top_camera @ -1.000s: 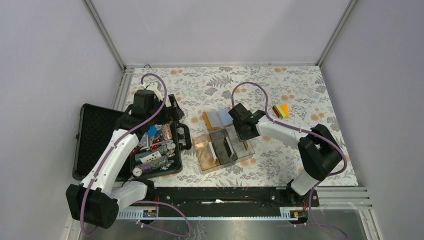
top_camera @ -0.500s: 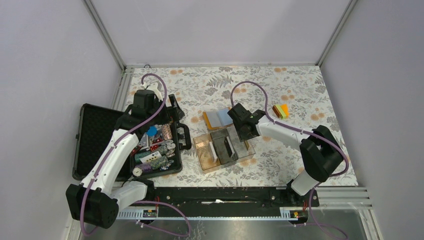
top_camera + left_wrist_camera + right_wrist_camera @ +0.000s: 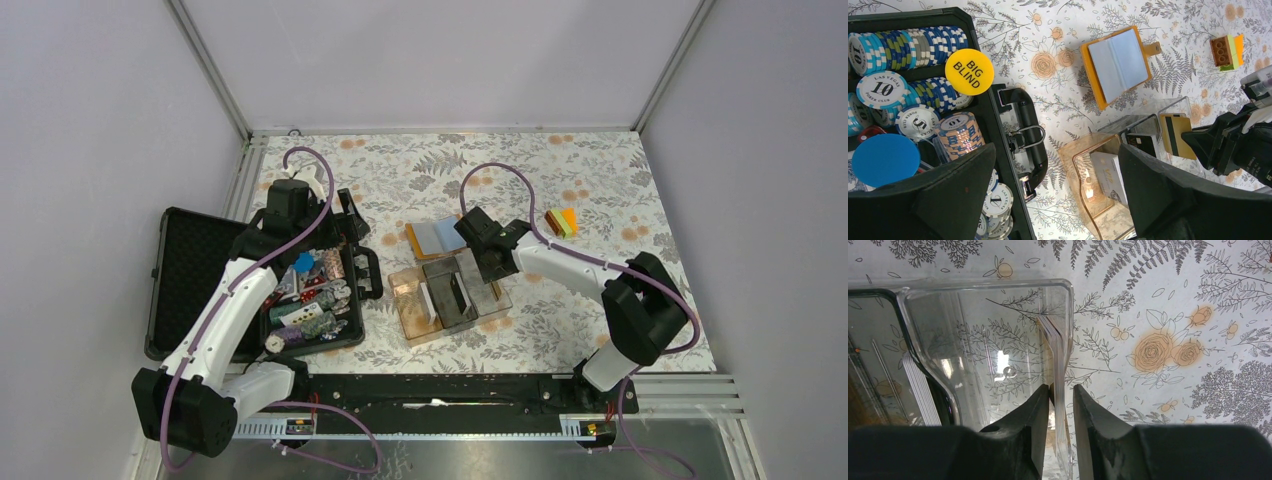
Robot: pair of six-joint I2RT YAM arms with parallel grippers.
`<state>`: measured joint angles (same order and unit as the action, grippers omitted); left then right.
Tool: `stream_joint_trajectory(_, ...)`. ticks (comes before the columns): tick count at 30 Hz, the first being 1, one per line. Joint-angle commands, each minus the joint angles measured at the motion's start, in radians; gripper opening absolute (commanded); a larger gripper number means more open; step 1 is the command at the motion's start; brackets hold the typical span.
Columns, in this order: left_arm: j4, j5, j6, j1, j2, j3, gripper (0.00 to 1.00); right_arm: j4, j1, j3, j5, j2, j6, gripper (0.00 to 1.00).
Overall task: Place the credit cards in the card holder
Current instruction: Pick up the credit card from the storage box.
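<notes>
The orange card holder [image 3: 433, 237] [image 3: 1118, 65] lies open on the flowered cloth, pale blue inside, just beyond the clear divided tray [image 3: 405, 322] [image 3: 983, 286]. Several credit cards [image 3: 1058, 360] stand on edge as a stack against the tray's right wall. My right gripper [image 3: 1061, 389] [image 3: 490, 270] straddles that stack. One finger is inside the tray against the cards, and the other is outside the wall with a thin gap. A white card [image 3: 1110, 177] and a black card [image 3: 1143, 143] stand in other compartments. My left gripper [image 3: 1057, 155] [image 3: 350, 220] hangs wide open and empty above the case's edge.
A black hard case [image 3: 190, 270] lies open at the left, with poker chips [image 3: 908, 45] and a yellow BIG BLIND disc [image 3: 969, 71] in it. Its handle [image 3: 1030, 145] points toward the tray. A small orange, green and brown block [image 3: 561, 222] sits at the far right.
My right gripper's jaws have narrowed around the stack of cards, and the arm has shifted slightly right at the elbow. The left arm has not moved.
</notes>
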<state>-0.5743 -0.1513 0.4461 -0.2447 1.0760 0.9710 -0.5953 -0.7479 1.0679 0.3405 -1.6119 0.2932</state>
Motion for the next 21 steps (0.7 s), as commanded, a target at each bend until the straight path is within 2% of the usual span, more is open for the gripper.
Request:
stream_joint_trajectory(1, 0.042, -0.017, 0.008, 0.001, 0.002, 0.003, 0.99, -0.041, -0.013, 0.045, 0.018, 0.055, 0.006, 0.30)
stream_joint_trajectory(14, 0.042, -0.025, 0.008, 0.001, 0.004, 0.003, 0.99, -0.055, -0.022, 0.054, -0.010, 0.067, 0.016, 0.17)
stream_joint_trajectory(21, 0.042, -0.027, 0.008, 0.001, 0.002, 0.002, 0.99, -0.064, -0.022, 0.072, -0.097, 0.102, 0.023, 0.11)
